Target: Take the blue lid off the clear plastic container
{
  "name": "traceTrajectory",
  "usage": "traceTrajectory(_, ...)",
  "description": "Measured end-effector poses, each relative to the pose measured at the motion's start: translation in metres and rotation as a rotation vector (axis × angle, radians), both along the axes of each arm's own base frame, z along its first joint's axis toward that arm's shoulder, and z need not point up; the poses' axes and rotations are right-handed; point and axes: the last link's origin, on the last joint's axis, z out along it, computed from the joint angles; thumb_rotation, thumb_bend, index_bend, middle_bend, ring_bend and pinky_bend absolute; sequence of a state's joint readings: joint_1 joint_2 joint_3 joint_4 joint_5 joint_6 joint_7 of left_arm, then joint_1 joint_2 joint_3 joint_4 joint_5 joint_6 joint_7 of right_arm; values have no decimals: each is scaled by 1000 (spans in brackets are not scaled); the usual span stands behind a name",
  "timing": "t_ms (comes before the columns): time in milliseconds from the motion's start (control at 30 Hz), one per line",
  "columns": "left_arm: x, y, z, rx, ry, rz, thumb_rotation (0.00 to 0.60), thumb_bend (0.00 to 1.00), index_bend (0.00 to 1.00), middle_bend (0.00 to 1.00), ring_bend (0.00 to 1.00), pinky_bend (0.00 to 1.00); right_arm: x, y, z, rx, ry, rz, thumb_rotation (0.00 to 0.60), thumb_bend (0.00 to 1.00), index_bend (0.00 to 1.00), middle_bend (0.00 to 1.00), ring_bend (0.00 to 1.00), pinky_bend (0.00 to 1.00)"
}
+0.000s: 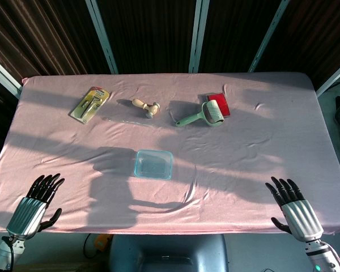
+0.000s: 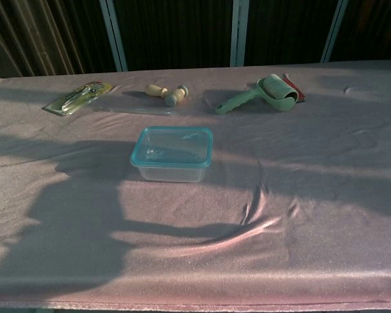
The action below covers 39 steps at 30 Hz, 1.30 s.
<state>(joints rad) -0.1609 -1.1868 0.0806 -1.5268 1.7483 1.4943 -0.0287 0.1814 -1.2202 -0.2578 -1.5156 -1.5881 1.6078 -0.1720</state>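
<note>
The blue lid still sits on the clear plastic container, untouched; left hand and right hand wait near the surface edge, fingers spread, holding nothing.

I see: cloth pink, matt, wrinkled | container clear glossy plastic | lid blue-rimmed smooth plastic | lint roller green plastic | stamp pale wood | hands: left hand, right hand ribbed silver backs, black fingers
</note>
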Motion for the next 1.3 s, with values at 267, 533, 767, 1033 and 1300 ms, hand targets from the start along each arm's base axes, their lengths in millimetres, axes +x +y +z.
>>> traceTrajectory(267, 4, 3, -7, -40, -30, -37, 600, 339, 0, 0, 0, 0, 0, 1, 5, -29, -4, 6, 600, 313, 0, 0, 0, 0)
traceTrajectory(533, 50, 25, -41, -221, -201, -270, 600, 293, 0, 0, 0, 0, -1, -6, 3, -6, -8, -10, 600, 314, 0, 0, 0, 0)
traceTrajectory(767, 96, 65, -83, -382, -234, -328, 600, 284, 0, 0, 0, 0, 1, -5, -1, 24, -15, -14, 600, 313, 0, 0, 0, 0)
traceTrajectory(1033, 146, 111, -122, -435, -198, -341, 600, 285, 0, 0, 0, 0, -1, -9, 0, 33, -21, -31, 600, 313, 0, 0, 0, 0)
traceTrajectory(1300, 166, 164, -153, -433, -141, -272, 600, 282, 0, 0, 0, 0, -3, -13, 1, 50, -26, -44, 600, 313, 0, 0, 0, 0)
